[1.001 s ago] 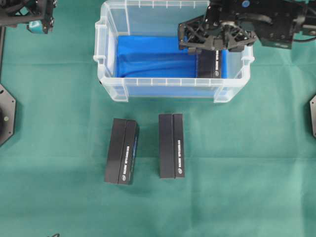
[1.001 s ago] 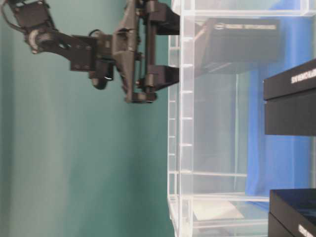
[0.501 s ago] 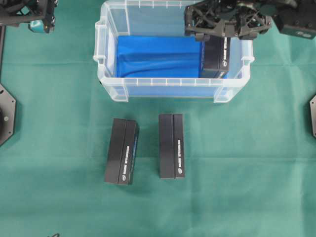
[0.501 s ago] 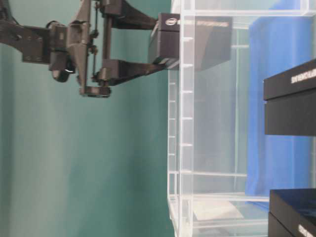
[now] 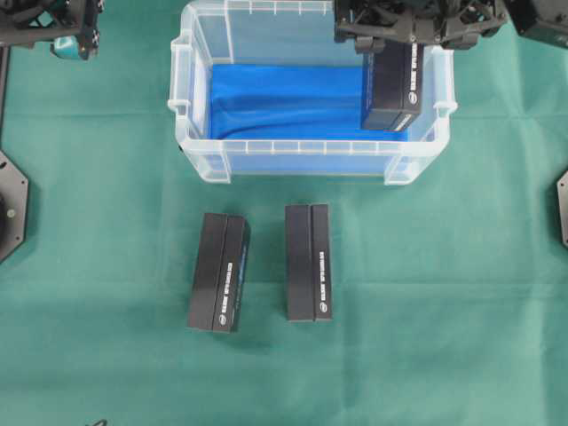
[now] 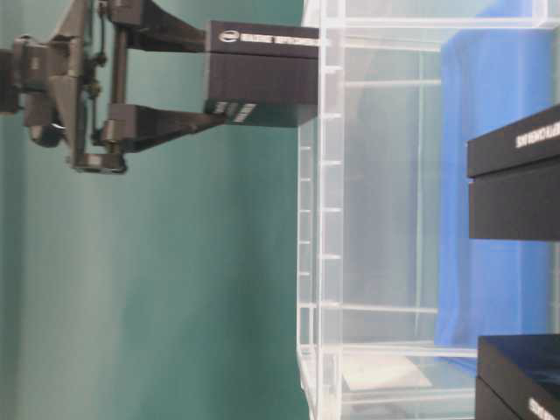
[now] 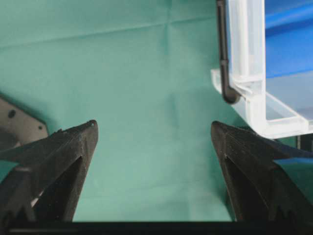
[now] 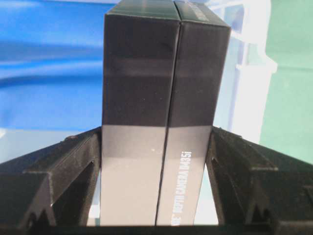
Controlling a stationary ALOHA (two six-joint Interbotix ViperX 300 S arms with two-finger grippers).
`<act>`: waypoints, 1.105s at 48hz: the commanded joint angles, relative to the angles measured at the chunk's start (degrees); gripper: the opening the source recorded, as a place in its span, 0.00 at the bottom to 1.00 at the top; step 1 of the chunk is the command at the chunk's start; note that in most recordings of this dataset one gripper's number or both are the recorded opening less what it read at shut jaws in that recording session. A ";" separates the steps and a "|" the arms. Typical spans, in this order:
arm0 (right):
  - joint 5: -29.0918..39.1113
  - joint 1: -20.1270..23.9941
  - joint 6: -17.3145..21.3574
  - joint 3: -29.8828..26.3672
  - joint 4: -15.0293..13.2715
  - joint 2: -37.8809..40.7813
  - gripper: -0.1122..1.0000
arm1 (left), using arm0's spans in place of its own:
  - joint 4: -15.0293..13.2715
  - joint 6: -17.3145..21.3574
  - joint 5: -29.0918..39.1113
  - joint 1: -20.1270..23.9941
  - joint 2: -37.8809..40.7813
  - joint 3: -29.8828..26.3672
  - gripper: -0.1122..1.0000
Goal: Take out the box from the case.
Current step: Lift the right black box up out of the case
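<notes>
My right gripper [image 5: 392,49] is shut on a black box [image 5: 390,93] and holds it by one end over the right end of the case [image 5: 311,147]. In the table-level view, which is turned on its side, the box [image 6: 262,74] hangs in the gripper [image 6: 214,74] with its lower end about level with the case's rim [image 6: 319,219]. The wrist view shows the fingers [image 8: 73,161] pressed against both sides of the box [image 8: 164,88]. The case is clear plastic with a blue lining [image 5: 284,102]. My left gripper [image 7: 154,126] is open and holds nothing, off the case's left side.
Two more black boxes [image 5: 218,271] [image 5: 308,262] lie side by side on the green cloth in front of the case. Black base plates [image 5: 11,209] sit at the left and right table edges. The left arm [image 5: 53,22] stays at the far left corner.
The right gripper has risen with the box, lifting it from the case floor to the height of the rim. The left arm has not moved.
</notes>
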 commanded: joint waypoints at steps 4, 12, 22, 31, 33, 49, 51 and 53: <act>2.11 0.53 -0.35 -3.78 -0.79 -2.02 0.70 | 0.00 0.00 -0.44 -0.09 -0.26 -0.70 0.97; 4.22 1.14 -0.44 -5.89 -1.49 -2.02 0.70 | -0.09 0.00 -0.53 0.00 -0.26 -0.70 0.97; 5.27 1.58 -0.44 -7.12 -1.58 -2.02 0.70 | -0.09 0.00 -0.53 -0.26 -0.26 -0.70 0.97; 5.27 1.67 -0.44 -7.65 -1.58 -2.02 0.70 | 0.00 0.00 -0.53 -0.44 -0.26 -0.70 0.97; 5.27 1.67 -0.44 -7.65 -1.58 -2.02 0.70 | 0.00 0.00 -0.53 -0.35 -0.26 -0.70 0.97; 5.27 1.76 -0.44 -7.82 -1.58 -2.02 0.70 | -0.09 0.00 -0.53 -0.35 -0.26 -0.70 0.97; 5.27 1.76 -0.44 -7.73 -1.76 -2.02 0.70 | 0.00 0.00 -0.53 -0.35 -0.26 -0.70 0.97; 5.27 1.76 -0.44 -7.82 -1.85 -2.11 0.70 | -0.09 0.00 -0.53 -0.44 -0.26 -0.70 0.97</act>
